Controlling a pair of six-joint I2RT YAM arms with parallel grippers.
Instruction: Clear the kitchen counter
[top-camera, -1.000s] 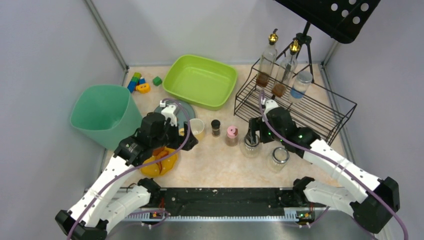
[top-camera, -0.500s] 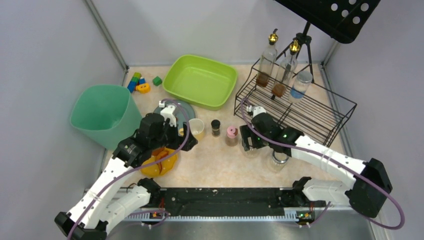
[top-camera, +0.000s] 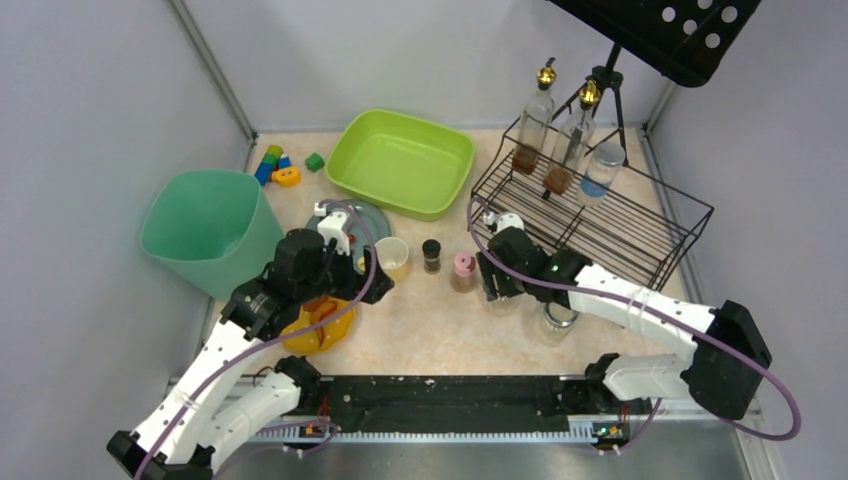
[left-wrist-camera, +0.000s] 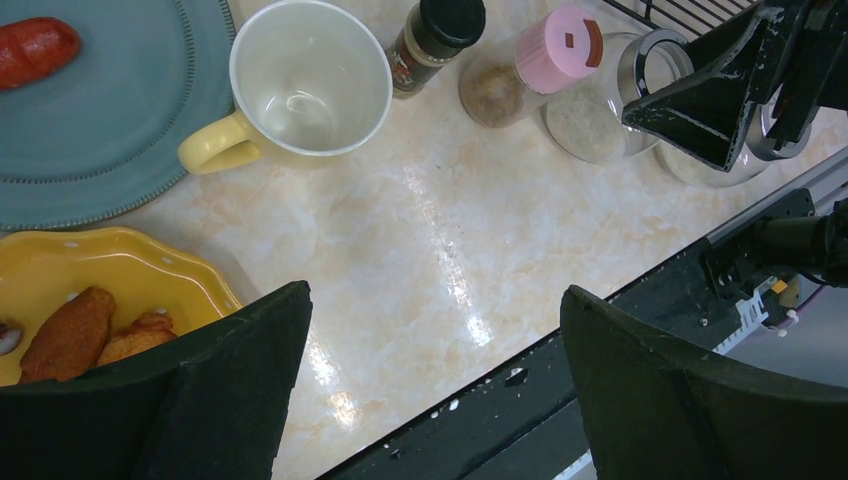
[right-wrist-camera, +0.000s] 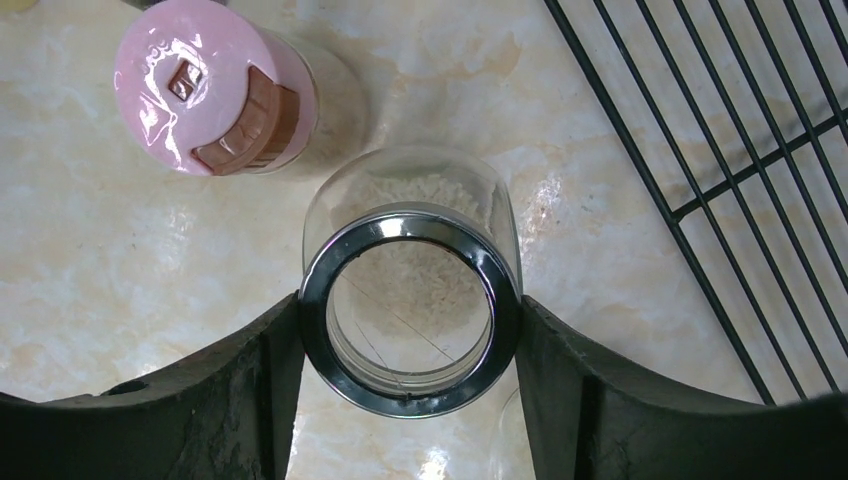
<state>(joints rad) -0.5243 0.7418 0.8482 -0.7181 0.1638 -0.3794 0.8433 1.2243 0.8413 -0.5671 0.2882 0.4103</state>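
Observation:
The kitchen counter (top-camera: 440, 325) is beige and mottled. My right gripper (top-camera: 500, 285) is shut on a glass jar (right-wrist-camera: 410, 250) with a metal ring top and white grains inside; both fingers (right-wrist-camera: 250, 390) press its rim as it stands on the counter. My left gripper (left-wrist-camera: 435, 300) is open and empty, above bare counter beside a yellow plate (left-wrist-camera: 90, 290) of fried pieces. Ahead of it stand a yellow mug (left-wrist-camera: 300, 85), a black-lidded spice jar (left-wrist-camera: 435, 35) and a pink-lidded shaker (left-wrist-camera: 545, 60).
A grey-blue plate (top-camera: 350, 215), green basin (top-camera: 400, 160), teal bin (top-camera: 205, 230) and toy blocks (top-camera: 278, 168) sit left and back. A black wire rack (top-camera: 620, 225) holding bottles stands right. A second glass jar (top-camera: 557, 318) is by my right arm. A black rail (top-camera: 440, 400) runs along the front.
My right gripper has moved down around the glass jar and now grips its rim. My left arm has shifted only slightly.

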